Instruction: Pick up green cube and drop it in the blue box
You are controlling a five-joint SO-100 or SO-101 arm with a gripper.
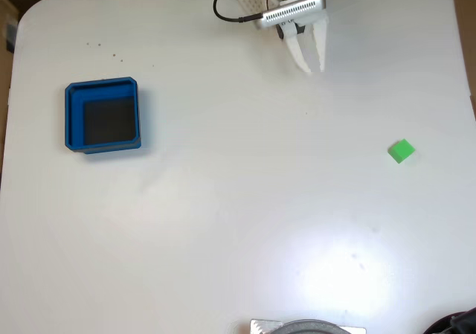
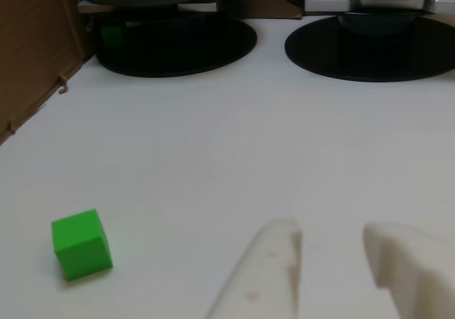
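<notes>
White table point(image 1: 223, 222), jaws slightly parted, empty.

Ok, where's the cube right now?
In the fixed view the cube sits alone at the table's right side, below and right of the gripper, far from the box.

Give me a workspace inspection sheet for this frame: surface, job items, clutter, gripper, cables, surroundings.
Surface: white table, bare, with glare near the bottom and a few tiny dark specks at upper left in the fixed view.
Job's things: green cube lies alone at the right; blue box sits at the left, its dark floor bare.
Clutter: nothing seen.
Gripper: gripper is at the top, open and holding nothing, well apart from the cube; white fingers show in the other view.
Cables: black cable loops into the arm's grey camera module.
Surroundings: two black round bases at the table's far end, brown cardboard alongside.
</notes>
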